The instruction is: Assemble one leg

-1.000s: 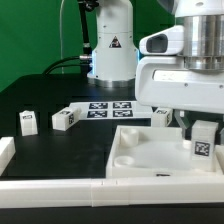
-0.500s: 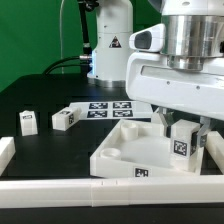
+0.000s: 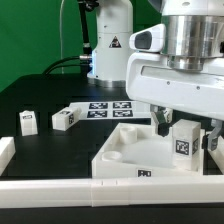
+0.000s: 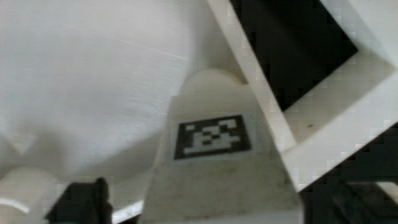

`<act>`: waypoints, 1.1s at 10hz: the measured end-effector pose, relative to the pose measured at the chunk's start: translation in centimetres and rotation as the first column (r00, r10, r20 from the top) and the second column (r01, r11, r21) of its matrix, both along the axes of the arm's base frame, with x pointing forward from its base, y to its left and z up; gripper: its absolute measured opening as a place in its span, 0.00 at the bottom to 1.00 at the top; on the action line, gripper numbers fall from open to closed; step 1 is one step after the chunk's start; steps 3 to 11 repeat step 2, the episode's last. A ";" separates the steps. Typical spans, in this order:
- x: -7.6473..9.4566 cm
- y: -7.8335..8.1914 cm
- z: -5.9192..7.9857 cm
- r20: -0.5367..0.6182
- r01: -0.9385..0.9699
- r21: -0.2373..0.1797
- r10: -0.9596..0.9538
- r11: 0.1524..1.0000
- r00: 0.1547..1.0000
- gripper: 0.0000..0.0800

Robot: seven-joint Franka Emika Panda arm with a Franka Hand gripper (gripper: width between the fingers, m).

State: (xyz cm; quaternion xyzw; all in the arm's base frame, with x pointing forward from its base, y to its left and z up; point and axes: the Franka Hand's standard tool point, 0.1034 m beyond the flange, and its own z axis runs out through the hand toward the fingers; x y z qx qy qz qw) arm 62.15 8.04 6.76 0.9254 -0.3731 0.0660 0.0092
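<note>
My gripper (image 3: pixel 186 142) is open around the leg (image 3: pixel 184 140), a small white block whose tag faces the camera. It stands upright at the corner of the large white tray-like part (image 3: pixel 125 152) at the exterior view's right. In the wrist view the leg (image 4: pixel 214 140) fills the middle between my dark fingers (image 4: pixel 80 203). My gripper (image 4: pixel 222 208) does not grip it, and the tray part (image 4: pixel 89 80) lies behind. I cannot tell whether the leg's base touches the tray's socket.
Two more white legs (image 3: pixel 28 122) (image 3: pixel 63 119) are on the black table at the exterior view's left, and another (image 3: pixel 160 117) lies behind the tray. The marker board (image 3: pixel 108 107) lies near the robot base. A white rail (image 3: pixel 50 187) runs along the front edge.
Over the last second the tray part has turned, so a corner now points to the front. My gripper and the leg shifted a little toward the exterior view's left. Little moved in the last half second.
</note>
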 end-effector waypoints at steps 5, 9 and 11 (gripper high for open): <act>0.0 0.0 0.0 0.000 0.000 0.000 0.000 1.000 1.000 0.81; 0.0 0.0 0.0 0.000 0.000 0.000 0.000 1.000 1.000 0.81; 0.0 0.0 0.0 0.000 0.000 0.000 0.000 1.000 1.000 0.81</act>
